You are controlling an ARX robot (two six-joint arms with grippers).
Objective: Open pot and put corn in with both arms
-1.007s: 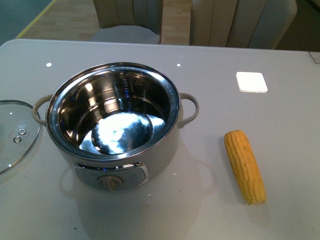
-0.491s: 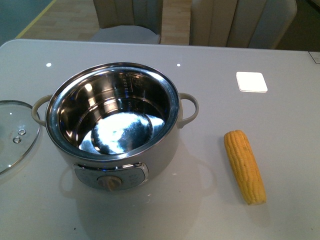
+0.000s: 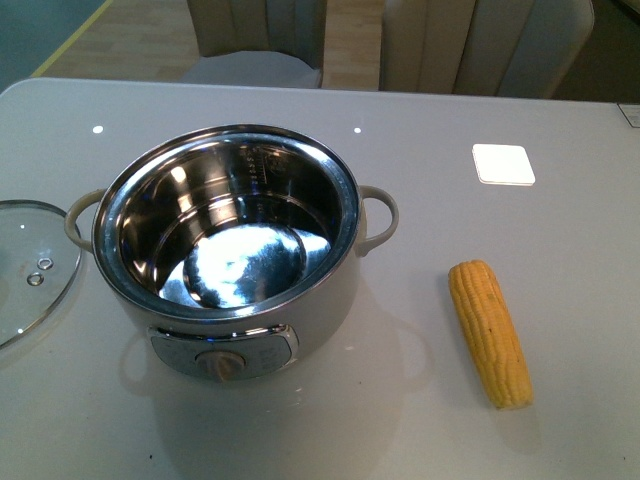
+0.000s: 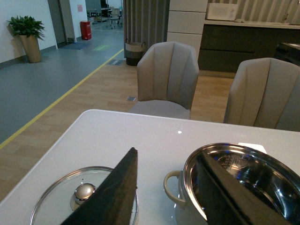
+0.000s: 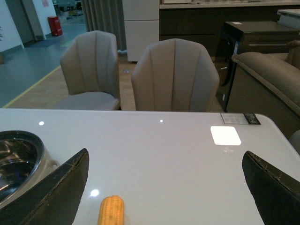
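Office lounge, judging by padded chairs (image 5: 174, 75), potted plant (image 4: 27, 33), sofa (image 5: 267, 70).

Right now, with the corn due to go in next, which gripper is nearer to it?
Right. The right gripper, open, has the corn close ahead of it. The left gripper, open, is by the lid, across the pot from the corn.

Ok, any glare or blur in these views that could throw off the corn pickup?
Front view: sharp; bright glare fills the pot floor; the corn is evenly lit, with a faint shadow. Right wrist view: corn clear but cropped at the frame edge. Left wrist view: dimmer, lid and pot legible.
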